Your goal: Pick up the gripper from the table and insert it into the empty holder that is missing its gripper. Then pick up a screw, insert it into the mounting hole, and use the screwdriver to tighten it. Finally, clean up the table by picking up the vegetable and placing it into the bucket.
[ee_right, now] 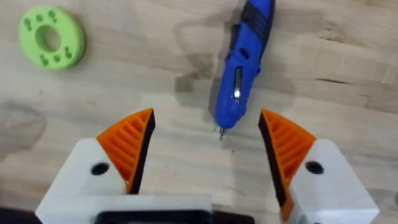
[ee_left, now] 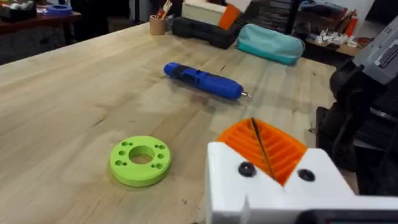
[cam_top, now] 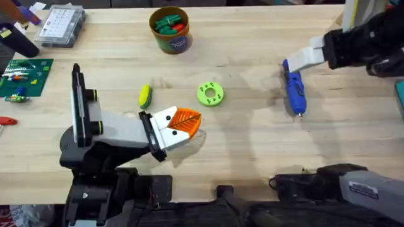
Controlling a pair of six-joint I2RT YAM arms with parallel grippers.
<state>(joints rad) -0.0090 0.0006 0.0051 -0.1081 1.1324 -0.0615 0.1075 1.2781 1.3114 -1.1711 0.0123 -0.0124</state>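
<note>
Pale plank table (cam_top: pixel 252 145): blue pen-shaped electric screwdriver (ee_right: pixel 239 68) lies flat ahead of my right gripper (ee_right: pixel 208 146), jaws wide apart. Left gripper (cam_top: pixel 189 122) pressed together. Step judged: fetching the screwdriver; next, descend and straddle it.

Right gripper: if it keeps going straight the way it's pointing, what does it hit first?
Likely the screwdriver: the right gripper is open, its fingers either side of the bit tip. Depth is unclear, so it might touch the table first.
</note>
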